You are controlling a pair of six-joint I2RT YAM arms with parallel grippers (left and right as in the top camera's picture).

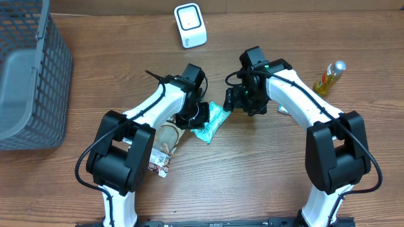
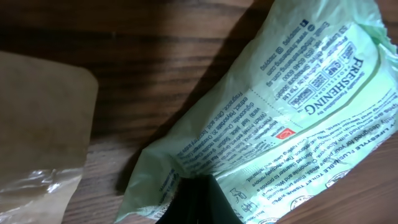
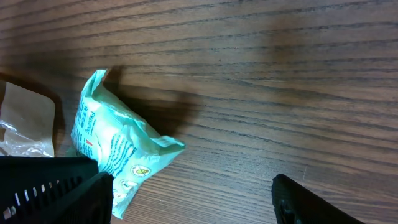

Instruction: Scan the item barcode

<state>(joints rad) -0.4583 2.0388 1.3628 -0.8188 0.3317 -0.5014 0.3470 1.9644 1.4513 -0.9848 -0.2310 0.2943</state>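
Note:
The item is a pale green packet of wipes (image 1: 212,122) lying on the wooden table between the two arms. My left gripper (image 1: 197,117) is shut on the packet's left edge. In the left wrist view its dark fingers (image 2: 200,200) pinch the printed film (image 2: 280,118). My right gripper (image 1: 242,101) hovers just right of the packet, open, with nothing between its fingers. The right wrist view shows the packet (image 3: 112,146) by the left finger (image 3: 56,190) and bare wood in the gripper's (image 3: 193,205) gap. The barcode shows in no view. A white scanner (image 1: 190,25) stands at the back.
A grey mesh basket (image 1: 28,75) fills the left side. A brown pouch (image 1: 166,137) and a small snack pack (image 1: 160,161) lie under the left arm. A yellow bottle (image 1: 331,77) lies at the right, behind the right arm.

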